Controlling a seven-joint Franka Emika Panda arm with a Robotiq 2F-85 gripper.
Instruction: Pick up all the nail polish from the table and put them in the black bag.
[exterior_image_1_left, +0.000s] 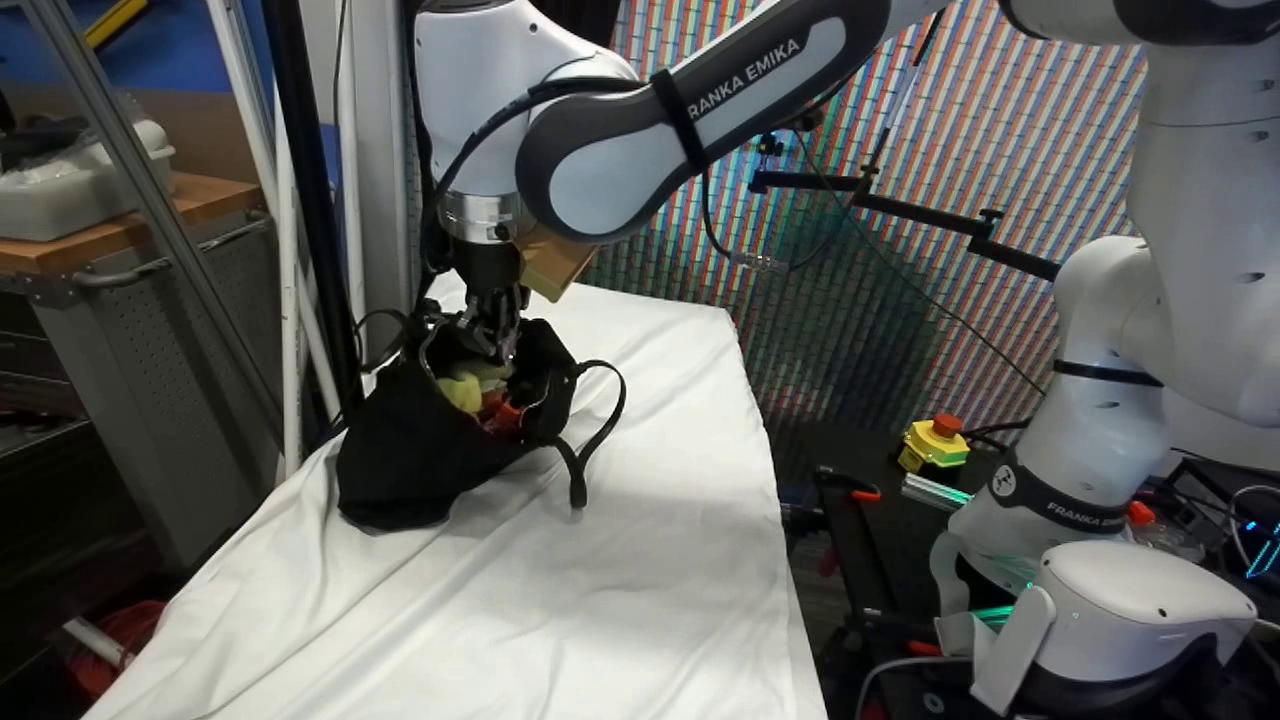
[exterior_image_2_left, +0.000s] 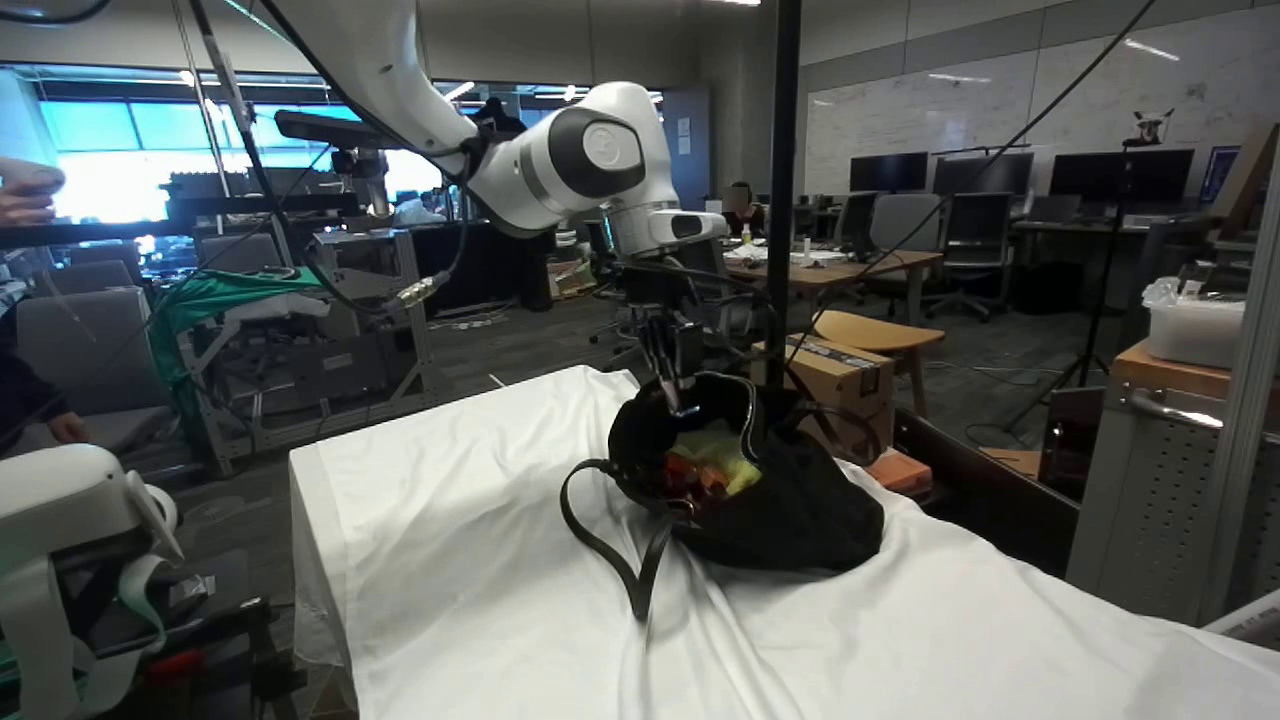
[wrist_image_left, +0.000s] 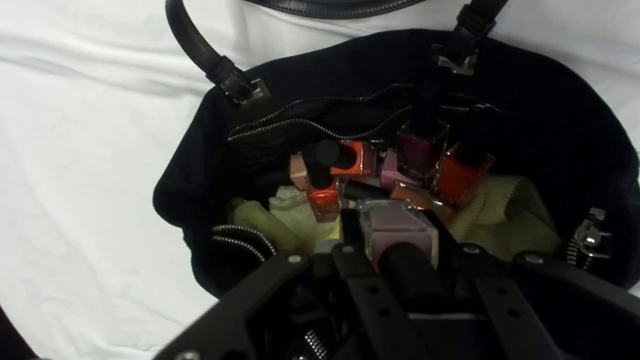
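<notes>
Reader: How is the arm (exterior_image_1_left: 760, 95) posed?

Author: In an exterior view it slopes down to the wrist, its upper parts cropped by the top edge. The gripper (wrist_image_left: 397, 235) hangs fingers downward at the mouth of the black bag (exterior_image_1_left: 410, 460).

Reader: The grip itself?

Author: Closed on a mauve nail polish bottle (wrist_image_left: 400, 222), the fingers parted by no more than the bottle's width. Its glass body lies at the fingertips; its black cap runs back between the fingers, the end lost in shadow. Whether the bottle is above or below the bag's rim cannot be told.

Reader: What lies beyond?

Author: Inside the bag, further bottles (wrist_image_left: 325, 200), among them red, orange, peach, pink and dark red, crowd against yellow-green fabric (wrist_image_left: 505, 225). The peach one is largely covered by its neighbours; the dark red one's cap nearly merges with the black wall behind it. In both exterior views this cluster is only a red-orange patch.

Reader: And farther out?

Author: A handle (wrist_image_left: 196, 47) loops onto the white-draped table (exterior_image_1_left: 620, 620), cut by the wrist view's upper edge. Beyond the arm stands a ribbed, multicoloured panel (exterior_image_1_left: 1000, 130); deepest in the room, small and dim, are monitors (exterior_image_2_left: 888, 172) and chairs (exterior_image_2_left: 905, 225).
</notes>
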